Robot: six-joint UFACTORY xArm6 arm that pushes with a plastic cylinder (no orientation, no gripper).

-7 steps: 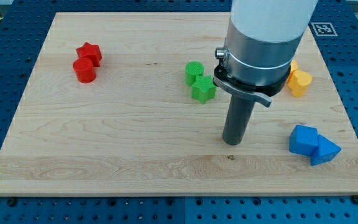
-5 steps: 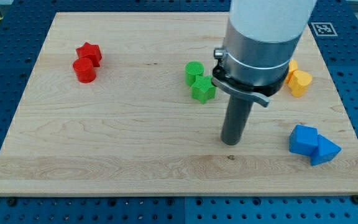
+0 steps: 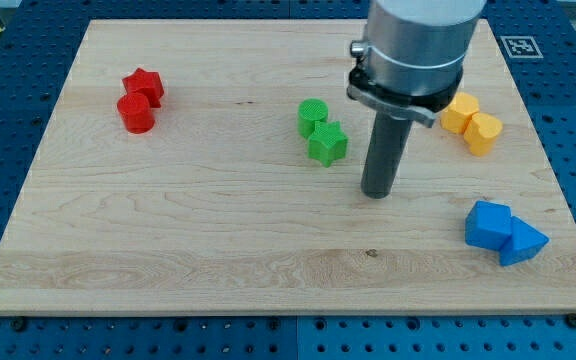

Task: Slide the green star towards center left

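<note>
The green star (image 3: 328, 144) lies on the wooden board (image 3: 218, 220) a little right of its middle, touching the green cylinder (image 3: 312, 117) just above and to its left. My tip (image 3: 375, 193) rests on the board to the right of the green star and somewhat below it, a short gap apart from it. The rod stands upright under the grey arm body (image 3: 413, 50).
A red star (image 3: 145, 84) and a red cylinder (image 3: 135, 113) touch at the upper left. Two yellow blocks (image 3: 471, 121) sit at the right, behind the arm. A blue cube (image 3: 489, 224) and a blue triangular block (image 3: 523, 242) sit at the lower right.
My tip has moved towards the view's top, from well below the green star's level to just below and right of it. The blocks have not moved.
</note>
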